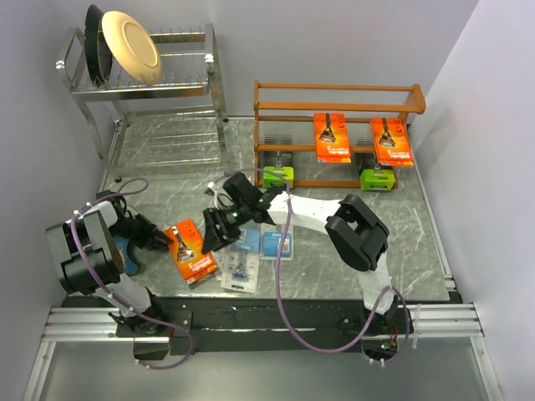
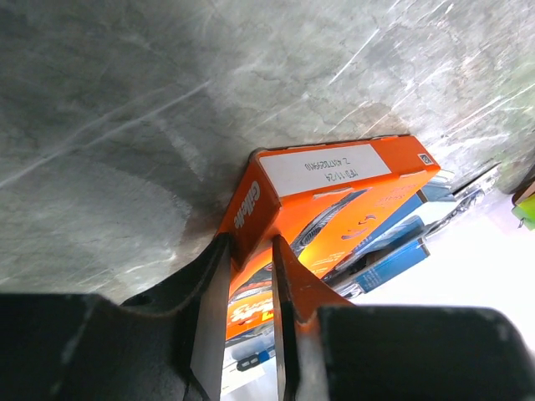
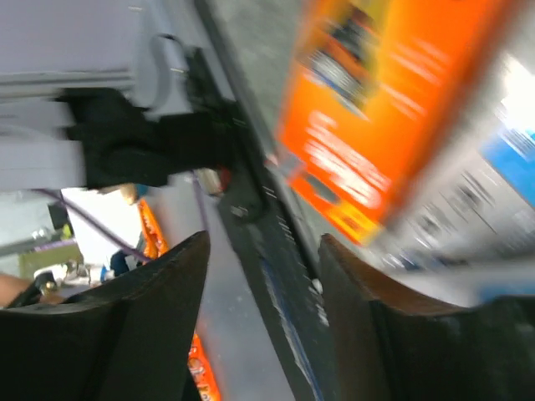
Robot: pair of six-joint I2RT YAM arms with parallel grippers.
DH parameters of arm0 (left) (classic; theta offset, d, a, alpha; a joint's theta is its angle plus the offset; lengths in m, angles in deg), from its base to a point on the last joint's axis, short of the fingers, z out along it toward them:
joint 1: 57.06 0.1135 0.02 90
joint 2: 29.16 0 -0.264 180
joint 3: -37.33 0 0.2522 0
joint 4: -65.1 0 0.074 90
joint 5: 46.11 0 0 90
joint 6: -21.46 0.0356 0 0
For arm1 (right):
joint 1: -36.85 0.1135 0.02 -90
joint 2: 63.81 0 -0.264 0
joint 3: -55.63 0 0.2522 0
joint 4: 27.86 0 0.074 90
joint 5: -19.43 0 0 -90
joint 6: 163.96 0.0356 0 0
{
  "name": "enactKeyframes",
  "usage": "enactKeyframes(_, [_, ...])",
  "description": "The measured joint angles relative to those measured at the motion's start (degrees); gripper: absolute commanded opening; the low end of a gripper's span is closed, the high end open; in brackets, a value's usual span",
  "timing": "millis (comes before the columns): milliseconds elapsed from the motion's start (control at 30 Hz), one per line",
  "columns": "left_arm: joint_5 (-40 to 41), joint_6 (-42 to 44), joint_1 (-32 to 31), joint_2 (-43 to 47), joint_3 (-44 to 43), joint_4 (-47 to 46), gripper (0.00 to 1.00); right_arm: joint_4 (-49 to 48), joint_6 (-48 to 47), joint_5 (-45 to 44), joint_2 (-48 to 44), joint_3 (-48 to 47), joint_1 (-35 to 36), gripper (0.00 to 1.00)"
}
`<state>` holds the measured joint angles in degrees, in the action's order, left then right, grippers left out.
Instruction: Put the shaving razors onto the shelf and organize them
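Gillette logo on orange razor pkg [image 2: 334,209] edge, white label [image 2: 324,170] code upside-down, illegible.

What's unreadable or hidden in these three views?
- Right wrist view: motion blur; print on the orange pack unreadable.
- Left wrist view: whether the left pincer clamps that pack or only straddles it; its fingers cover the contact.
- Top view: right pincer tips lost against its own black body; a green box partly covered by the shelf rails.
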<state>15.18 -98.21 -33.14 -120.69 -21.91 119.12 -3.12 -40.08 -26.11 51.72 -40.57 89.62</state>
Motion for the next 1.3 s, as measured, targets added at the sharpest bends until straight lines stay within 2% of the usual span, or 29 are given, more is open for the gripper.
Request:
enactKeyframes(167, [-0.4, -0.1, 0.0, 0.5, 0.7, -0.7, 0.04, 3.3, 1.2, -0.6, -0.1, 8.6, -1.6, 0.56])
enactKeyframes(267, [-0.4, -0.2, 0.0, 1.4, 1.4, -1.6, 0.07, 4.0, 2.9, 0.6, -0.2, 10.5, -1.7, 0.54])
enactKeyframes(533, [-0.4, -0.5, 0.0, 2.4, 2.2, -2.5, 0.10, 0.9, 7.7, 2.2, 1.0, 10.5, -1.2, 0.51])
enactKeyframes(633, [-0.4, -1.0, 0.0, 3.1, 2.8, -3.1, 0.10, -0.7, 9.5, 3.4, 1.7, 10.4, -1.2, 0.45])
enactKeyframes(700, [-0.4, -1.3, 0.0, 3.8, 3.4, -3.6, 0.10, -1.0, 10.2, 3.4, 2.2, 10.0, -1.2, 0.46])
enactKeyframes(1033, [-0.2, -1.7, 0.0, 4.8, 4.2, -4.5, 0.10, 6.2, 10.0, -6.0, 3.3, 4.8, 0.3, 0.46])
enactKeyframes(1300, [0.0, -2.5, 0.0, 6.0, 5.0, -5.2, 0.10, 7.8, 13.5, -5.3, 4.6, 4.9, 0.6, 0.45])
